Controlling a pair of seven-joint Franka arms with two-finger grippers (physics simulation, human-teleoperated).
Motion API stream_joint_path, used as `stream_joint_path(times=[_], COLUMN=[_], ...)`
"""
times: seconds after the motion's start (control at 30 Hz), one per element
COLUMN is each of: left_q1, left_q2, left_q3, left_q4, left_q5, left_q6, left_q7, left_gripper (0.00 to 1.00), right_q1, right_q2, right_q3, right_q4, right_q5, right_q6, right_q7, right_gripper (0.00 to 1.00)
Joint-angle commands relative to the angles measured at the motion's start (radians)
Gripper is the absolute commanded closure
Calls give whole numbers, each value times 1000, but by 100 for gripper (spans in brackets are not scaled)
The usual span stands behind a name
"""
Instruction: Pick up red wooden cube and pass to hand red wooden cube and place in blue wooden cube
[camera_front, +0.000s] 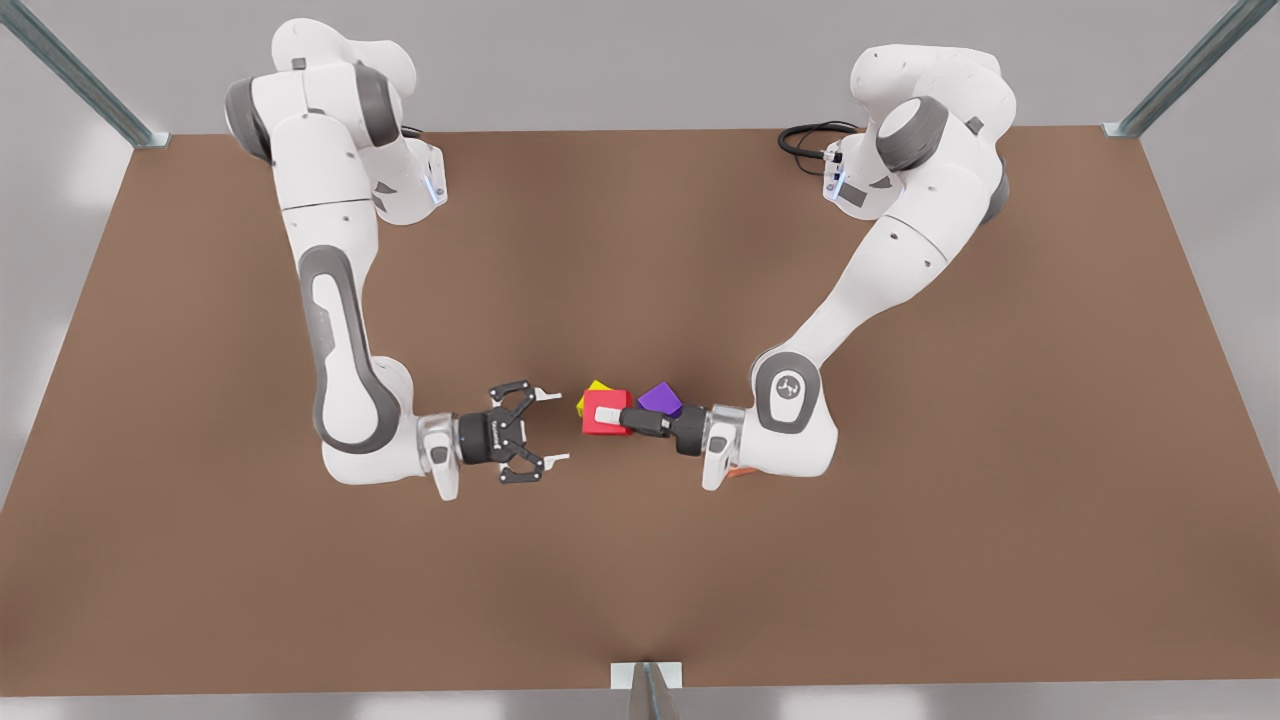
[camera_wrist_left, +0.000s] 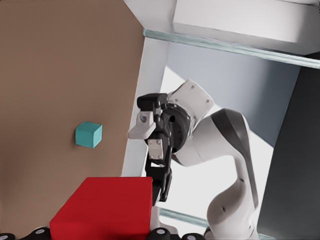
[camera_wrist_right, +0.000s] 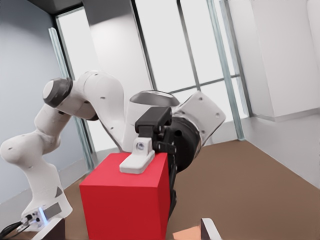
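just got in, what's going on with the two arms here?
Mid-handover. The left gripper, on the front view's right, is shut on the red wooden cube, holding it out above the table toward the other arm. The right gripper is open and faces the cube without touching it. The blue wooden cube sits on the table, apart from both.

Five cubes, one each: red cube (camera_front: 603, 412), yellow cube (camera_front: 596, 390), purple cube (camera_front: 660, 399), teal cube (camera_wrist_left: 88, 135), salmon cube (camera_wrist_right: 187, 233).

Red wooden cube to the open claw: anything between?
Nothing. The front view shows a bare gap between the right claw and the red wooden cube, table beneath.
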Motion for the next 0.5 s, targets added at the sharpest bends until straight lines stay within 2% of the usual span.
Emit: stream_joint_path(times=[0.0, 0.47], left_q1=[0, 6], left_q2=[-2, 15], left_q3=[0, 3], left_q4=[-1, -1], left_q5=[-4, -4], left_q6=[-4, -19], left_q7=[269, 295], left_gripper=[32, 32], right_q1=[2, 23], right_q2=[4, 10], right_q3=[2, 17], right_q4=[9, -7], right_q5=[8, 5], right_q6=[36, 35], right_q7=[-342, -336], right_gripper=[0, 0])
